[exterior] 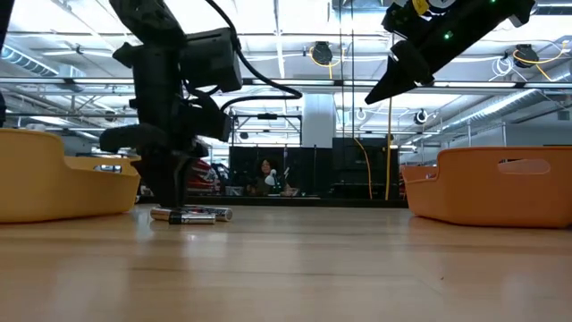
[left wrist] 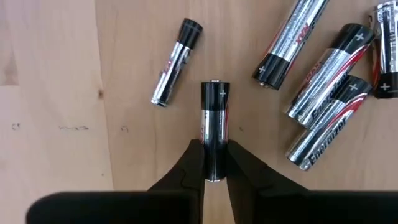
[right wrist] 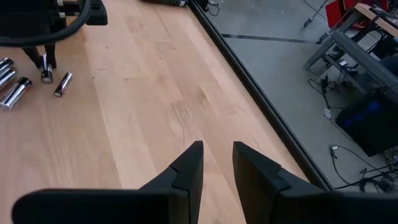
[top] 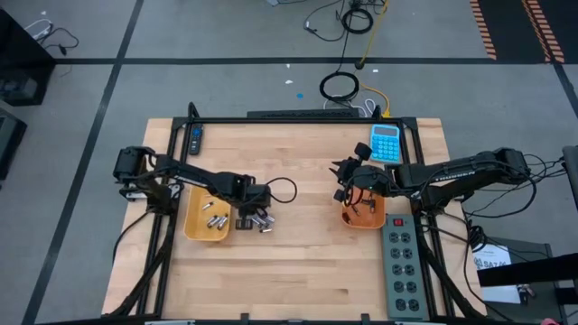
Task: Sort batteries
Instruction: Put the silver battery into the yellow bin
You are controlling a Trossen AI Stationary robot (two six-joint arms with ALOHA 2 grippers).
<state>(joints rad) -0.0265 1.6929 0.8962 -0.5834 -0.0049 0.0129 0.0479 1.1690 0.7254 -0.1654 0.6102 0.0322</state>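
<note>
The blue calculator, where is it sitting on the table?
In the high view the blue calculator lies at the table's far edge on the right arm's side, just beyond the right gripper and the orange tray, with the grey power strip nearer the front.

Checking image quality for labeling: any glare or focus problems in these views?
Left wrist view: sharp, glare streaks on the silvery batteries, the left end effector shut on a dark battery. Low view: bright ceiling lights, left arm in silhouette, near tabletop soft. High view: even light, batteries tiny.
</note>
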